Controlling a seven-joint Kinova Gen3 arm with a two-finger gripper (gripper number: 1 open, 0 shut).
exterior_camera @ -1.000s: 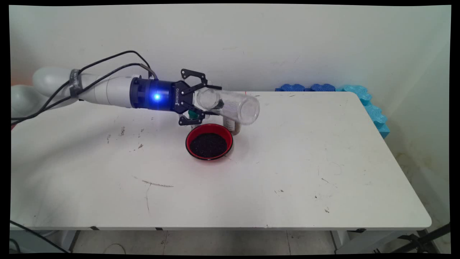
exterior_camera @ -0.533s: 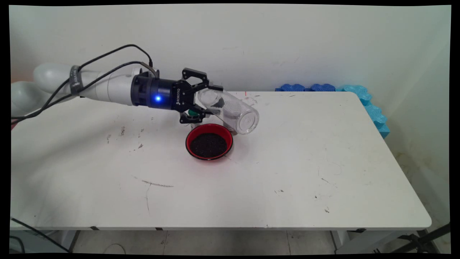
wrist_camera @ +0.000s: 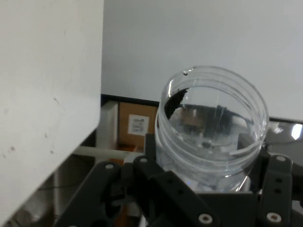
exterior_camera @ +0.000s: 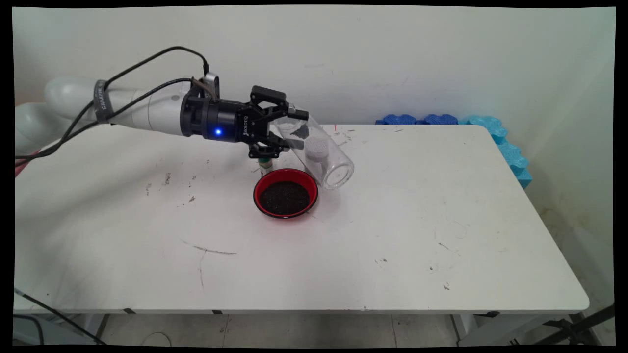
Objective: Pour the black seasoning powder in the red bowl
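Here the arm reaches in from the left above the white bench (exterior_camera: 392, 235), and its hand (exterior_camera: 287, 130) is clenched on a clear plastic jar (exterior_camera: 319, 152). The jar is lifted and tilted, with its mouth at the hand and its bottom pointing down to the right. Just below the hand stands a small bottle with a green cap (exterior_camera: 265, 164). In front of it is a red bowl (exterior_camera: 285, 192) with dark grains. Blue foam pieces (exterior_camera: 490, 132) lie at the far right edge.
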